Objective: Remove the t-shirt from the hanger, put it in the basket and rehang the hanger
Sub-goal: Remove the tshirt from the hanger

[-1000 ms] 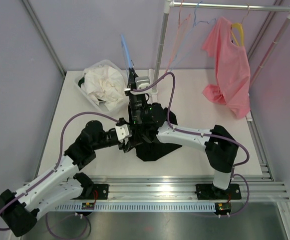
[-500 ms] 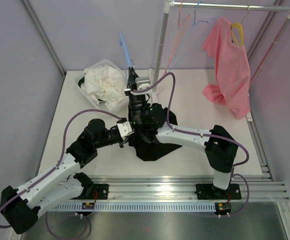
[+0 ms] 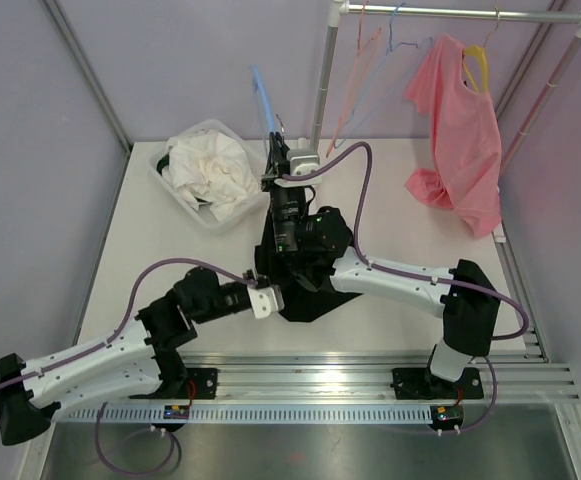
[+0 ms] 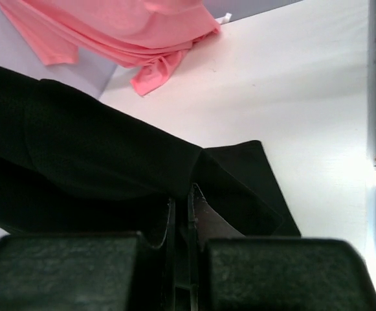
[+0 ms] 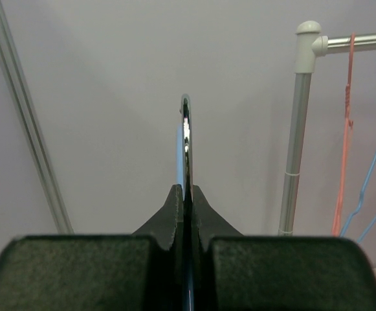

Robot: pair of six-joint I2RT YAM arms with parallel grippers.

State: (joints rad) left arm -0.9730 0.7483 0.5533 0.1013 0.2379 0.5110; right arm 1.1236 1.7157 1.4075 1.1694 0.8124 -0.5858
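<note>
The black t-shirt (image 3: 308, 304) is held partly up off the white counter (image 3: 170, 250), at the middle of the near half, under both arms. In the top view, the right arm's dark wrist covers most of its upper part. Only a dark, ragged patch shows there, so collar and sleeves cannot be made out.

The blue hanger (image 3: 263, 93) sticks up and back from the right pincer (image 3: 274, 142), out beyond the counter's far edge. Its lower end is hidden behind that pincer and wrist. Whether any of it sits inside the shirt cannot be told.

The right pincer's jaws are closed tight on the hanger. The right wrist view shows it edge-on, as a thin bright strip (image 5: 186, 139) rising from between the fingers. The right arm reaches from its base in towards the centre, with its wrist turned upward.

The left arm stretches well above the counter from the near left. The left pincer (image 3: 281, 300) meets the shirt's near-left edge, and its jaws are pinched together on a fold of the black cloth (image 4: 110, 168). This is clear only in the left wrist view, where fabric sits in the narrow slit between the fingers; from above, the tips merge with the dark cloth.

That view also shows a flap of the shirt spread flat on the counter. Beyond it is a pink t-shirt (image 4: 129, 29), cut off at the top. From above, the pink t-shirt (image 3: 460, 140) hangs on a yellow hanger (image 3: 481, 66) from the rail (image 3: 450, 12). A clear bin (image 3: 175, 195) of white cloth (image 3: 210, 170) stands at the far left.
</note>
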